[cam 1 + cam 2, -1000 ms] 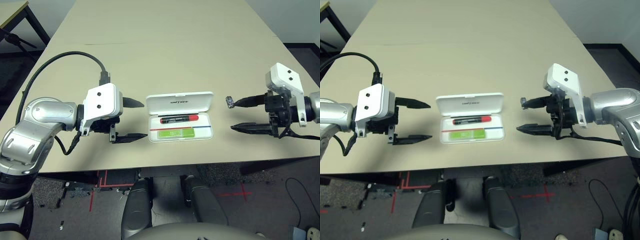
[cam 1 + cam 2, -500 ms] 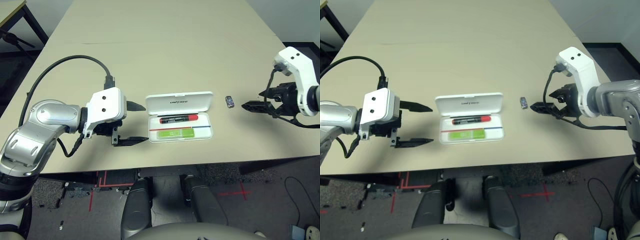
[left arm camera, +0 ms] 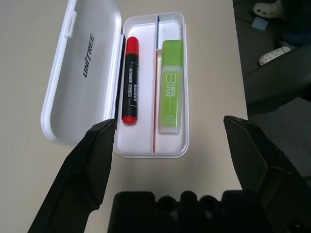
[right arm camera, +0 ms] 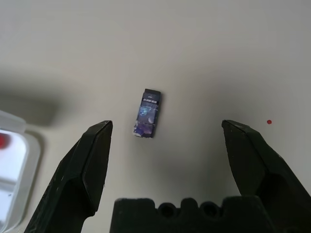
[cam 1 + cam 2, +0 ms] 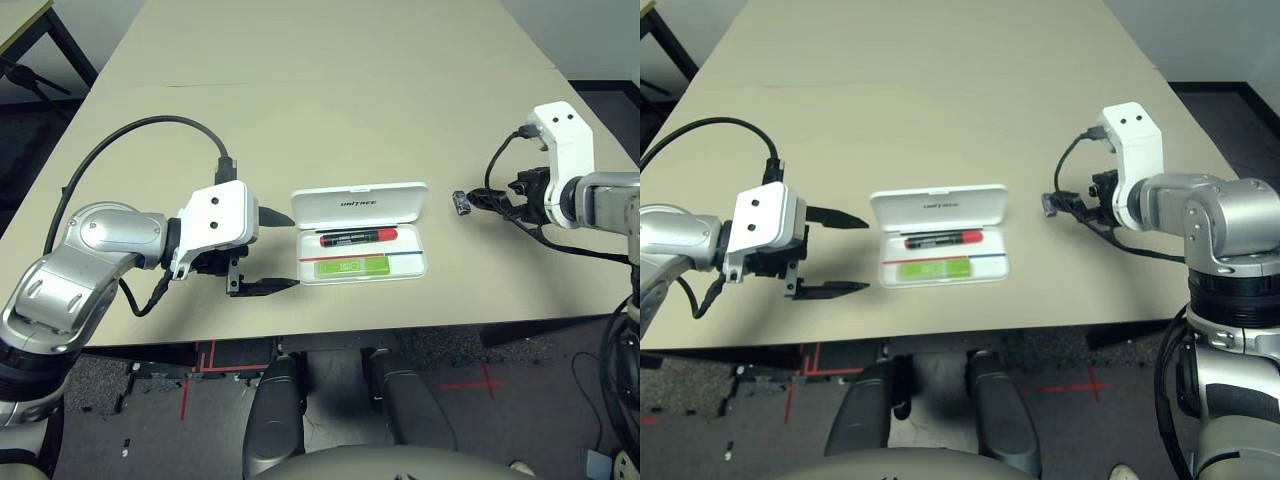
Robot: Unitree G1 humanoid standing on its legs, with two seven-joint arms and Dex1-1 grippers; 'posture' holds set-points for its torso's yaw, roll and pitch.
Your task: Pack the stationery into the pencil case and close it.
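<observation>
Here the right gripper (image 4: 165,131) stands wide, the small block (image 4: 146,112) on the table ahead of its jaws, untouched. The left gripper (image 3: 177,141) gapes wide before the open case (image 3: 77,87).

Open pencil case (image 3: 82,87) with 2 markers (image 3: 171,87)

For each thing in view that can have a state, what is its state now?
pencil case: lid open, lying on the table.
red marker: lying inside the case.
green marker: lying inside the case.
small block: on the table, outside the case, not held.
left pincer: open, holding nothing.
right pincer: open, holding nothing.
</observation>
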